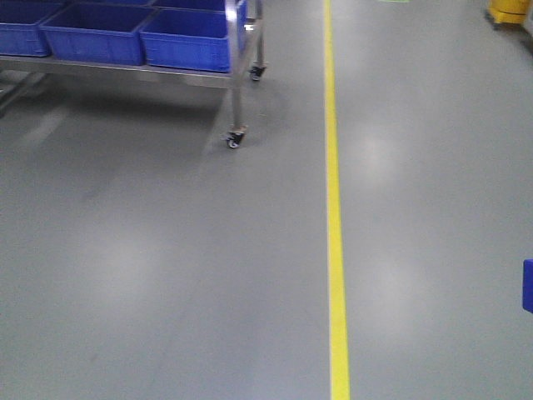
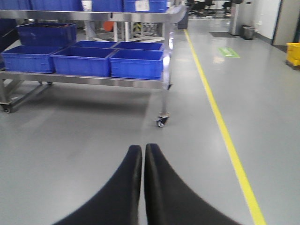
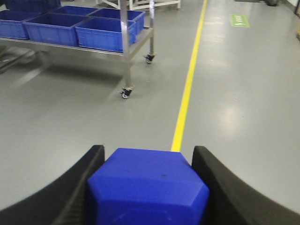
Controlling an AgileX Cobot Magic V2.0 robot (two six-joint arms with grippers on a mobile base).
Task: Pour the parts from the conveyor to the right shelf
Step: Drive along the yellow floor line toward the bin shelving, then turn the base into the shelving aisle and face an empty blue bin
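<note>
Right wrist view: right gripper (image 3: pixel 147 151) clenched on the small bright-blue plastic block (image 3: pixel 147 192). Both black fingers (image 3: pixel 70 187) press against its sides. The block's faceted face points forward and fills the low centre of the view. The knob cannot be made out.

Left wrist view: left gripper (image 2: pixel 142 148) clenched with nothing in it, and the two black fingers (image 2: pixel 126 183) meet at the tips.

Both grippers hang above the bare grey polished floor (image 1: pixel 150 275). A yellow painted floor line (image 1: pixel 335 217) runs ahead, away from the cameras.

The shiny steel-framed wheeled shelf (image 2: pixel 140 83) stands ahead and to the left of the line, well apart from both grippers. Large deep blue plastic crates (image 2: pixel 136 63) sit side by side on its lower level. A small caster wheel (image 1: pixel 235 140) under the near corner post rests on the floor.

The block is in the right gripper and nowhere near the shelf.

A green floor marking (image 2: pixel 228 52) lies far off, right of the line. A yellow bin (image 2: pixel 293 51) sits at the far right edge.
</note>
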